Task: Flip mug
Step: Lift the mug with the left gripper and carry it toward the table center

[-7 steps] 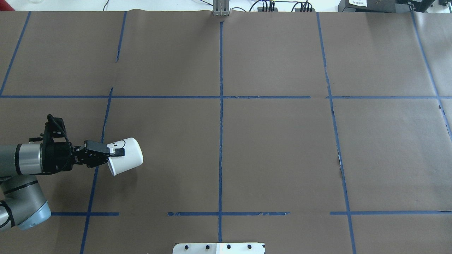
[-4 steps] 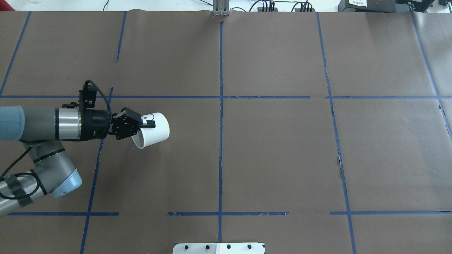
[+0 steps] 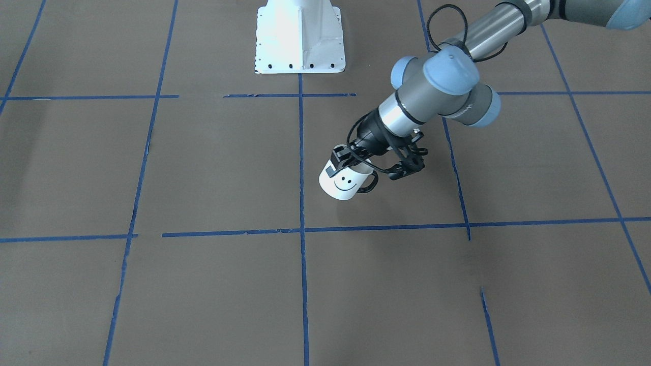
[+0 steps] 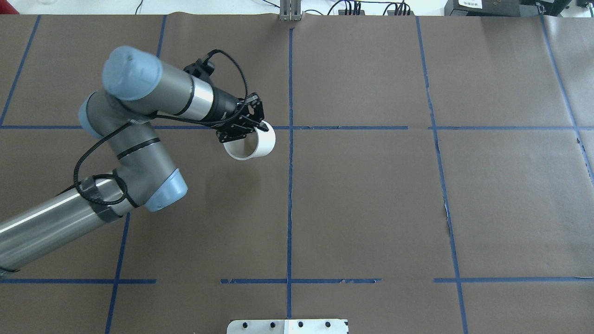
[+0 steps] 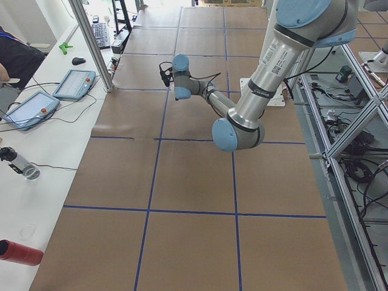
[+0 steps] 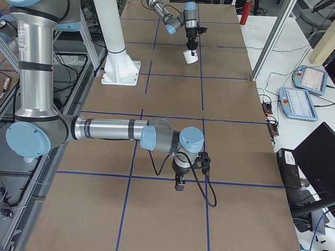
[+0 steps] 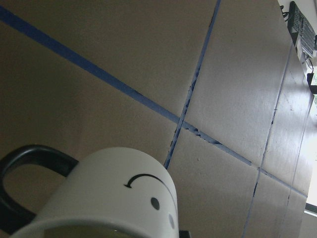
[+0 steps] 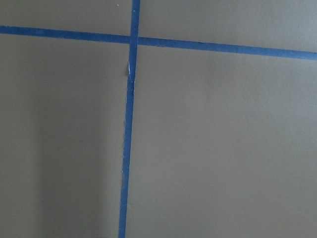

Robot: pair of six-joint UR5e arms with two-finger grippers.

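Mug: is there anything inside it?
Seen from overhead, the mug has a pale inside that looks empty. The left end effector grips the rim and covers part of the opening, so that bit is hidden.

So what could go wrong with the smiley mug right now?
The left arm's fingers pinch only the rim of the mug, which looks lifted off the table. With such a small grip it might slip and drop. The mug also hangs tilted, so if it were let go now it could land on an edge, tip over and roll.
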